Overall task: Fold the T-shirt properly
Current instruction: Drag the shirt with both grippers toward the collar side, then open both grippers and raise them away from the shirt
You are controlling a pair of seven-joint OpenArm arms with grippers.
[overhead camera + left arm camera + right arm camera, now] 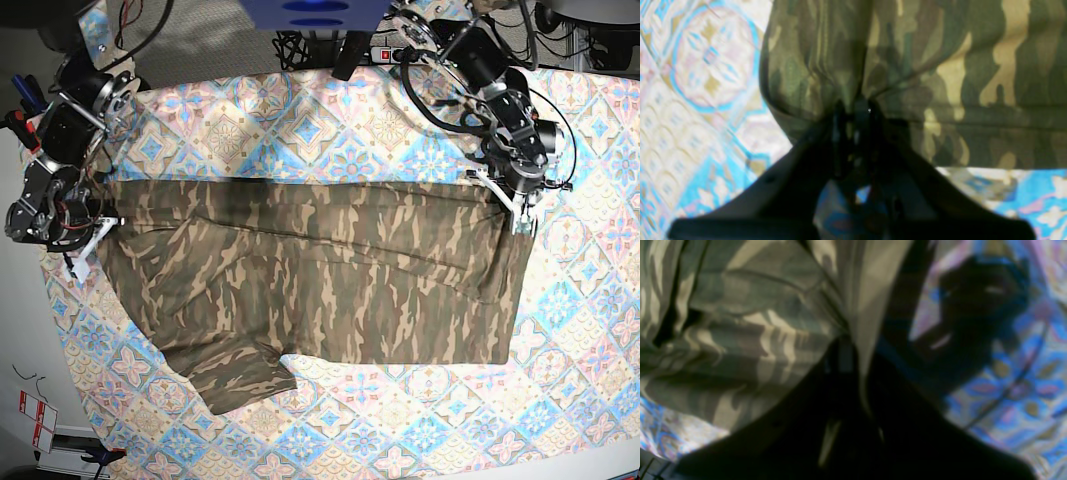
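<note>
Pastel-tiled tablecloth (330, 130) covers the worktop, where the T-shirt (330, 280) lies spread, long axis running between both arms. Left tool (520, 215) and right tool (88, 240) are each pinched tight on opposite far-edge corners, equally near.

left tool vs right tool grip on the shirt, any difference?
The left tool pinches the T-shirt at its hem-end top corner; the right tool pinches the sleeve-end corner. Cloth drapes over the right tool; it lies flatter at the left tool. Both are shut on fabric.
</note>
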